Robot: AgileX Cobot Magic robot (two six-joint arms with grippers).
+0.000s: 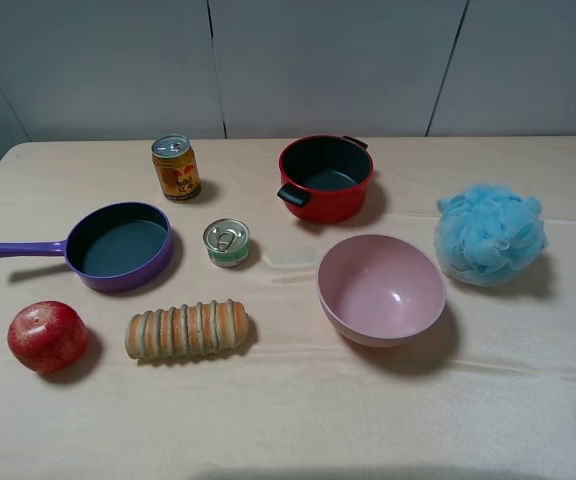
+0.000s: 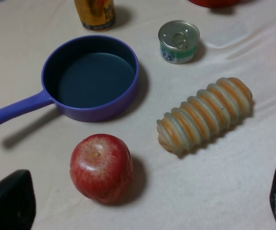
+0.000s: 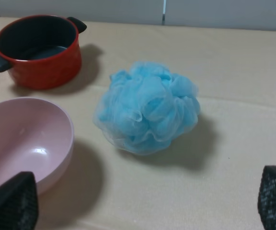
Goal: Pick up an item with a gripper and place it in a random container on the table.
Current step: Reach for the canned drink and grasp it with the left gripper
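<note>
On the left gripper [image 2: 145,200]: two matte black fingers [image 2: 8,203], rounded tips, one with a faint dotted pad. On the right gripper [image 3: 145,200]: black fingers [image 3: 11,201] again, faces covered in a fine grid texture.

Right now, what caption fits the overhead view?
Orange drink can stands beyond purple pan, pink bowl empty on beige table.

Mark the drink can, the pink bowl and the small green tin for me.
drink can [image 1: 176,172]: exterior high view, on its printed side.
pink bowl [image 1: 380,285]: exterior high view, on its bare inner wall.
green tin [image 1: 226,238]: exterior high view, on its silver lid.
</note>
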